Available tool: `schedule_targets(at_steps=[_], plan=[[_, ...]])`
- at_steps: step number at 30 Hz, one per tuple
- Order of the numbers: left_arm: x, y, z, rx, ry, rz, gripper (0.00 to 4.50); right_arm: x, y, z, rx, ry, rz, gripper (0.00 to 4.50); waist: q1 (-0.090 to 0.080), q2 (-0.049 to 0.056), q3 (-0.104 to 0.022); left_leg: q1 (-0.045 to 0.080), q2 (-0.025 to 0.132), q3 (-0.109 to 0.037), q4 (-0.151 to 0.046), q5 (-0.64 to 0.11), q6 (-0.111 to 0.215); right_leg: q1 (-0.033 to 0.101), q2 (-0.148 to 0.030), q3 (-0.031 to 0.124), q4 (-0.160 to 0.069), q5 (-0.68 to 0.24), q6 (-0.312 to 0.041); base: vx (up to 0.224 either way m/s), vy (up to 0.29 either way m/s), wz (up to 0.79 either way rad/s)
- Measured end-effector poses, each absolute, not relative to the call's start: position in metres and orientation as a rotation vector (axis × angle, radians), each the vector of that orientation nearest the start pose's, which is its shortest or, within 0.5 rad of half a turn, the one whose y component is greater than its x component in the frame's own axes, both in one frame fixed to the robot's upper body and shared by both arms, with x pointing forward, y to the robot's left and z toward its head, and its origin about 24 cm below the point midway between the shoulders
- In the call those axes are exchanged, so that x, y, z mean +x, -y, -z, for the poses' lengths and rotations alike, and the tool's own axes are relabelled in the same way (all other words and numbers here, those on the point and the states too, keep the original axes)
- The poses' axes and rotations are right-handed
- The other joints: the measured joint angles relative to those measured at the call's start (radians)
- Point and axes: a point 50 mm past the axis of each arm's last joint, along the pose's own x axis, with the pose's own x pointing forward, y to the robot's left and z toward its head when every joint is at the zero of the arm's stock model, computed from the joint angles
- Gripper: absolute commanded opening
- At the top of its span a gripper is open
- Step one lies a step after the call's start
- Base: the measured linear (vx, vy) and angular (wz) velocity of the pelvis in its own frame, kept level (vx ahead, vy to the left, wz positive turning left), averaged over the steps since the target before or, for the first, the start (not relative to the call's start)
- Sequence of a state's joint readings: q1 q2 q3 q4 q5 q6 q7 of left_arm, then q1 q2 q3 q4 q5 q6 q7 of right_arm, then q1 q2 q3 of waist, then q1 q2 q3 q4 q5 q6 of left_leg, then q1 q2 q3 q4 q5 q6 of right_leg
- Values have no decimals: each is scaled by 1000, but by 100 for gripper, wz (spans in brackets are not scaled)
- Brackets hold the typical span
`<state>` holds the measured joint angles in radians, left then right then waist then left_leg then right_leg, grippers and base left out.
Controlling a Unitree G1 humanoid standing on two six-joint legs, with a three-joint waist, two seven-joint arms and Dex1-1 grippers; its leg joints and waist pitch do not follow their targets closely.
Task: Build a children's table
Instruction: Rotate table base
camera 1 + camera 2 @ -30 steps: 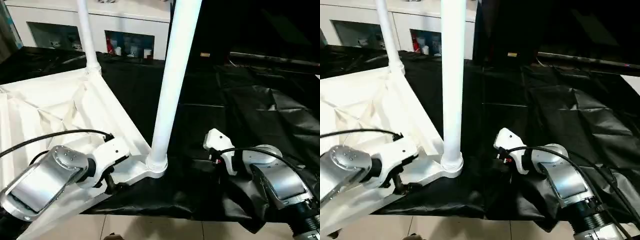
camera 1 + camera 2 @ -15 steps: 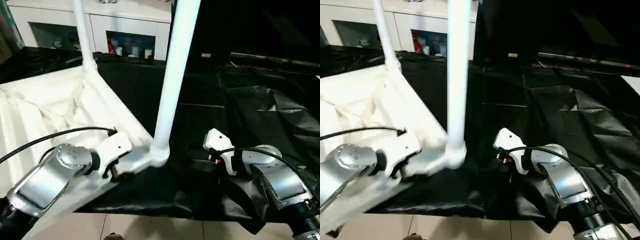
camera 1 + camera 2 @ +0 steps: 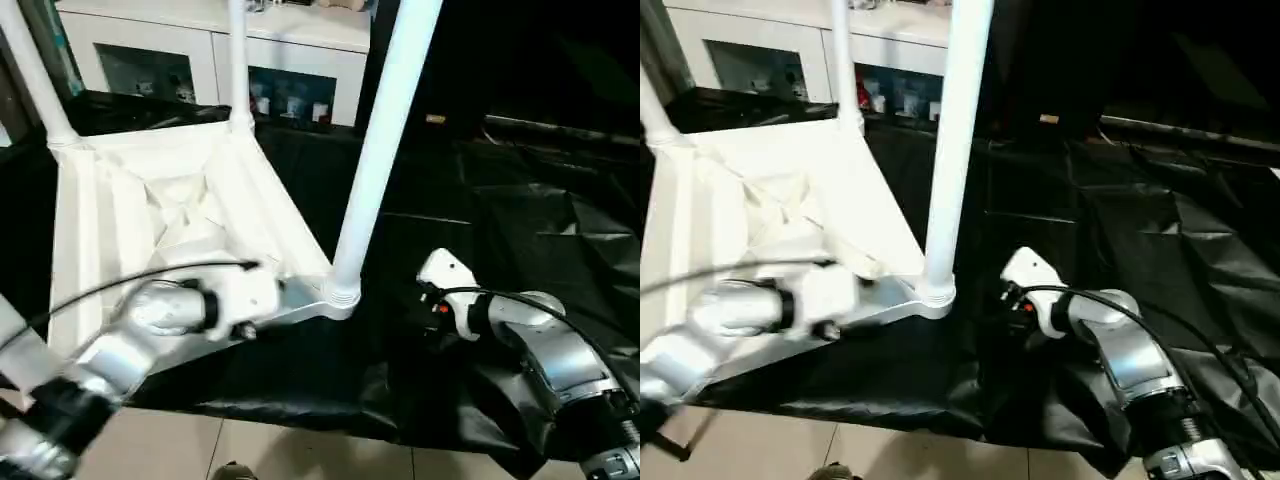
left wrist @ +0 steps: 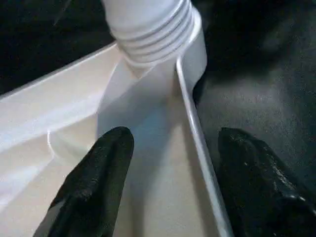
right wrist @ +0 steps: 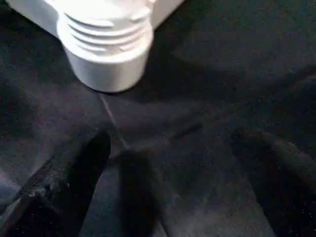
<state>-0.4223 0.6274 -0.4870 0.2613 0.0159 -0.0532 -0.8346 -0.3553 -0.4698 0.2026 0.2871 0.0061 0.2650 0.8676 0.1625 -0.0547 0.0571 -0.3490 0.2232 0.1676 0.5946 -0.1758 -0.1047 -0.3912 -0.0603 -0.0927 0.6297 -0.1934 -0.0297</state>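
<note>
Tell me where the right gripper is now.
In the left eye view the right gripper hovers over the black cover, just right of the near leg's socket.

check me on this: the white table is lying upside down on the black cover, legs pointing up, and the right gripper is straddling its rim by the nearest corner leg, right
Not quite: the left gripper straddles the rim of the white table by the nearest corner leg, as the left wrist view shows. The right gripper hangs over bare black cover. The rest is right.

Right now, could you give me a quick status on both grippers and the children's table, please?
Left gripper open, astride the tabletop's edge near the corner socket. Right gripper open, empty, over the black cover. Nearest leg seated upright. Nothing blocking.
</note>
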Motion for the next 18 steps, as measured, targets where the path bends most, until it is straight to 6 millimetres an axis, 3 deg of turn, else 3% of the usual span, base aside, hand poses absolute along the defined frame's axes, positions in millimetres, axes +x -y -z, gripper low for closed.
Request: schedule_targets(at_steps=[5, 9, 14, 18], plan=[[291, -151, -53, 787, -206, 1226, 238, 295, 177, -44, -408, -441, -900, 450, -16, 0, 0, -1, 0, 0, -2, 0, 0, -3, 1, 0, 0, 0, -2, 0, 0, 0], [292, -148, -55, 769, -179, 1237, 199, 295, 177, -44, -410, -437, -899, 450, -20, 0, 0, -1, 0, 1, -2, 0, 0, -3, 0, 0, 0, 0, -2, 0, 0, 0], [293, -148, -62, 664, -224, 1164, 199, 295, 177, -44, -410, -437, -899, 450, -20, 0, 0, -1, 0, 1, -2, 0, 0, -3, 0, 1, 1, 1, -3, 0, 0, 0], [281, -150, -59, 593, -373, 1111, 199, 295, 179, -44, -415, -442, -900, 450, -23, 0, 0, 0, 0, 2, -2, 0, 0, -3, 0, 2, 1, -1, 0, 0, 0, 0]])
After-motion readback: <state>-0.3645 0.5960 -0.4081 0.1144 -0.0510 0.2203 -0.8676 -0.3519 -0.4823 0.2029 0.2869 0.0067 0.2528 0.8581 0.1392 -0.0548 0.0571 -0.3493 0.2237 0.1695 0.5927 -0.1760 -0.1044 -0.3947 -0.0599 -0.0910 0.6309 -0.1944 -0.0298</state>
